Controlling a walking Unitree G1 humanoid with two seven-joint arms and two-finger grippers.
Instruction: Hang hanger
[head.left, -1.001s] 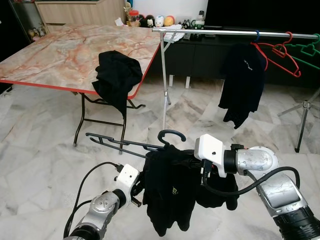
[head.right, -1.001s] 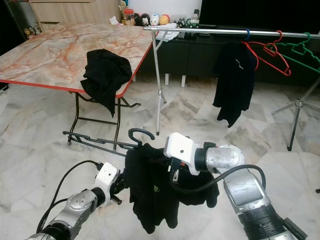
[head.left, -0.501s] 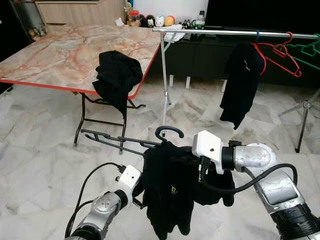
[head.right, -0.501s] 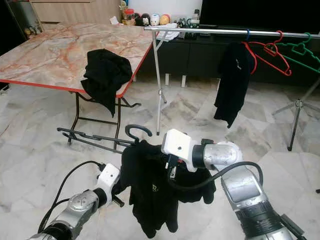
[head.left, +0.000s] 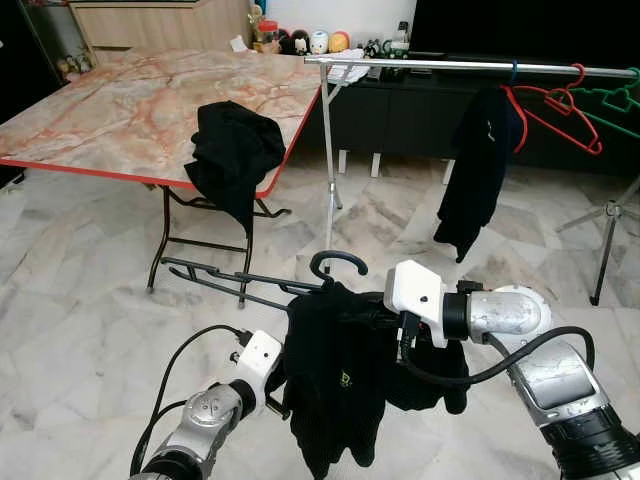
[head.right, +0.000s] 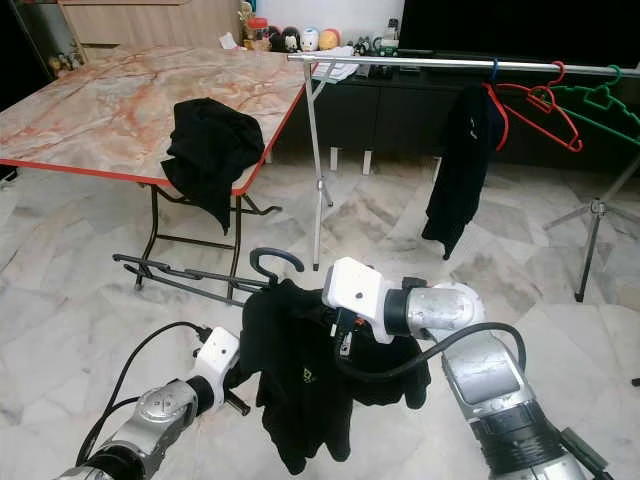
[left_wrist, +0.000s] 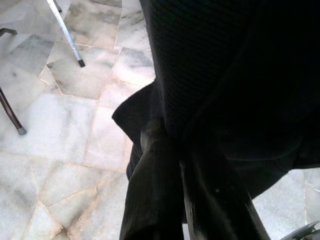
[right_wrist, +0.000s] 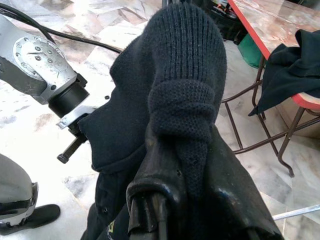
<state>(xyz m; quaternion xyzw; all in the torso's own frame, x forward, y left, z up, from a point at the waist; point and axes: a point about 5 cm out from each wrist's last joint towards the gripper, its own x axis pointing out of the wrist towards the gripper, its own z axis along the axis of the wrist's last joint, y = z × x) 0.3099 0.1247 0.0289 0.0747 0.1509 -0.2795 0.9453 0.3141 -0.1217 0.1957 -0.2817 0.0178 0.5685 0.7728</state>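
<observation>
Pinching knit black garment (head.left: 335, 370) on hooked hanger (head.left: 338, 262): right pincer (right_wrist: 200, 200); left pincer (left_wrist: 185, 200) likewise.

Head cams look forward and down from above, both catching the same stretch: the rack (head.left: 470, 66) far ahead, the table (head.left: 130, 110) off to its left. Each wrist cam sits right up against the black shirt (left_wrist: 225, 75), aimed along its fingers, marble floor (left_wrist: 75, 130) behind.
</observation>
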